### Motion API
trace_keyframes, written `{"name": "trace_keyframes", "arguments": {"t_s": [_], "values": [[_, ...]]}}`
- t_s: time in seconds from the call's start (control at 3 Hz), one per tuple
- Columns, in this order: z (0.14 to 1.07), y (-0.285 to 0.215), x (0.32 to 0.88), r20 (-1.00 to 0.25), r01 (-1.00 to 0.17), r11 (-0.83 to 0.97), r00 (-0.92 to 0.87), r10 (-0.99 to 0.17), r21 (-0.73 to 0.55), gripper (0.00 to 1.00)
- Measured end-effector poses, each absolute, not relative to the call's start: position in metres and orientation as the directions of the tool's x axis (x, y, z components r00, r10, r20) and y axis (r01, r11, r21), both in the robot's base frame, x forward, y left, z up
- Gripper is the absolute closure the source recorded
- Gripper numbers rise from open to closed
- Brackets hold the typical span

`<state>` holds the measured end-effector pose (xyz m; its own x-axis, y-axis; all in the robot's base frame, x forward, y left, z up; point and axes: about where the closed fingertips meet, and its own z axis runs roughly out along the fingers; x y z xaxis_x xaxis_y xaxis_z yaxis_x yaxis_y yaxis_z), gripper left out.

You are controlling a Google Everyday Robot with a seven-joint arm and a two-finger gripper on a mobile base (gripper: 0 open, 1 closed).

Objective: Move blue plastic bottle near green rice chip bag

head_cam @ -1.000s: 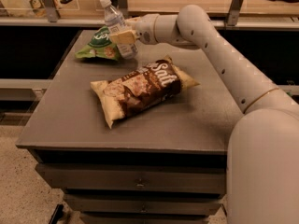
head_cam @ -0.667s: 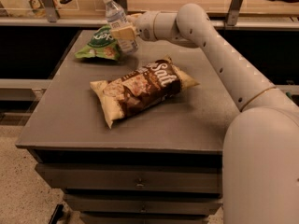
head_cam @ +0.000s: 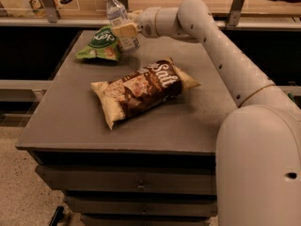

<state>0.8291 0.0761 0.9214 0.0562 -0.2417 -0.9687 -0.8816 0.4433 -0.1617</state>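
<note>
My gripper is releasing the bottle just right of the rice chip bag, behind the Salt bag.

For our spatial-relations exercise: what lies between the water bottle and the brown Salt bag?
Only bare tabletop, as the camera view shows. The gripper is releasing the bottle at the table's far side, beside the green bag.

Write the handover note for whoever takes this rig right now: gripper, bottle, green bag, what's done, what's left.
Gripper: opening around the blue plastic bottle, over the far left part of the table.
Bottle: tilted, cap leaning left, right beside the green rice chip bag; unclear whether its base rests on the table.
Done: bottle is at the bag.
Left: withdraw.
</note>
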Motion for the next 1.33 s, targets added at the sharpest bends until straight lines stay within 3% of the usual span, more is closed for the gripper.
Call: {"name": "trace_keyframes", "arguments": {"t_s": [0.67,1.0,1.33], "values": [[0.9201,0.0766,0.8157,-0.964,-0.904,0.408,0.02,-0.264,-0.13,0.13],[0.9184,0.0761,0.8117,-0.963,-0.909,0.402,-0.003,-0.269,-0.109,0.0],[0.9168,0.0762,0.8164,-0.954,-0.896,0.426,-0.007,-0.298,-0.127,0.0]]}}
